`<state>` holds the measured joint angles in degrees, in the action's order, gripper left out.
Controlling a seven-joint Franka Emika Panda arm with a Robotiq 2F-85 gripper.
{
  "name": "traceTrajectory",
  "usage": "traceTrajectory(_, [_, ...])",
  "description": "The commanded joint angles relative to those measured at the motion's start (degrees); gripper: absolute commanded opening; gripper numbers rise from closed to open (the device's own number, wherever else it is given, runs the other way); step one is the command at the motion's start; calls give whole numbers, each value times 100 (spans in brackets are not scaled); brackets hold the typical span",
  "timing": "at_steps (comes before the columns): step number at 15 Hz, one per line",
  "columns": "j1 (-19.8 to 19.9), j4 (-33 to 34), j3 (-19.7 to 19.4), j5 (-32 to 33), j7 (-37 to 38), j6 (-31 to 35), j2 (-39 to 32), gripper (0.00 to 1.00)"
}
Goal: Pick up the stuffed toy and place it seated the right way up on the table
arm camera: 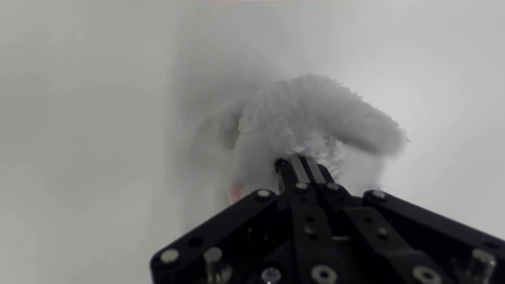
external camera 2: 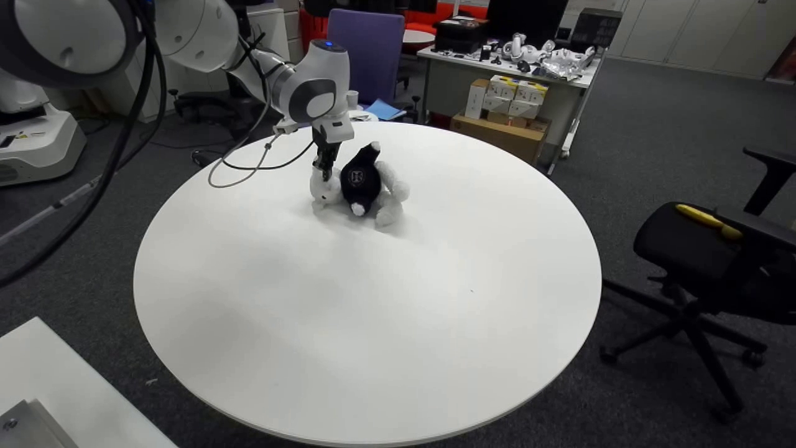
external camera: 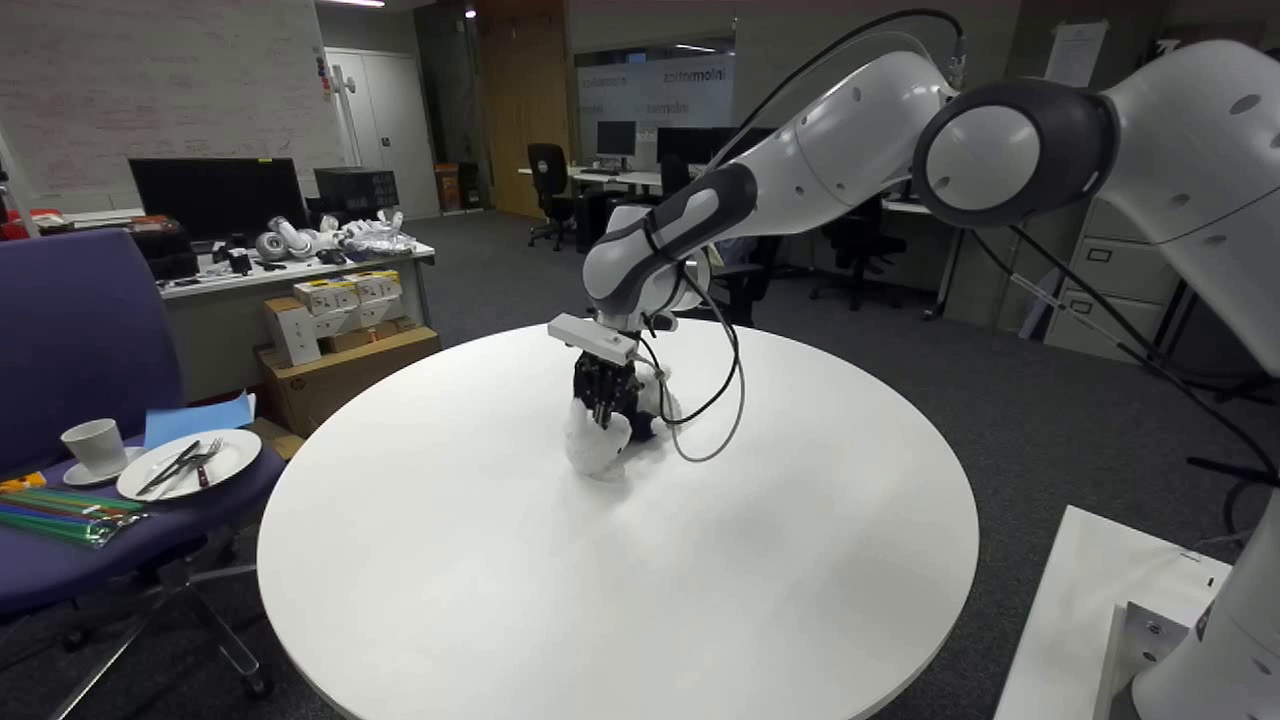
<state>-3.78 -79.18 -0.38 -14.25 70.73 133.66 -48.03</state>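
The stuffed toy has a white head and limbs and a dark navy body. It lies on its side on the round white table (external camera: pixel 600 580) (external camera 2: pixel 373 323). In an exterior view its head (external camera: pixel 594 445) faces the near side. In an exterior view its dark body (external camera 2: pixel 360 182) has one arm pointing up and its white legs to the right. My gripper (external camera: pixel 604 412) (external camera 2: pixel 324 172) points down onto the head. In the wrist view the fingers (arm camera: pixel 303 157) are almost together, with white fur (arm camera: pixel 311 102) bunched at their tips. The rest of the toy is hidden below the gripper there.
A purple chair (external camera: pixel 90 340) with a plate (external camera: pixel 190 462) and a cup (external camera: pixel 95 446) stands beside the table. A black chair (external camera 2: pixel 690 255) stands at another side. A cable loop (external camera: pixel 738 390) hangs from the wrist close to the tabletop.
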Motion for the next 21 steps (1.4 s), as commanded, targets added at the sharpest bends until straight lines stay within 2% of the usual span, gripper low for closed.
traceTrajectory(1, [7,-476,12,-95,-165,249,568,3])
traceTrajectory(10, [-181,-2152,1,-35,-359,1140,2227,3])
traceTrajectory(21, [-25,-4905,37,-143,-590,1943,4936,3])
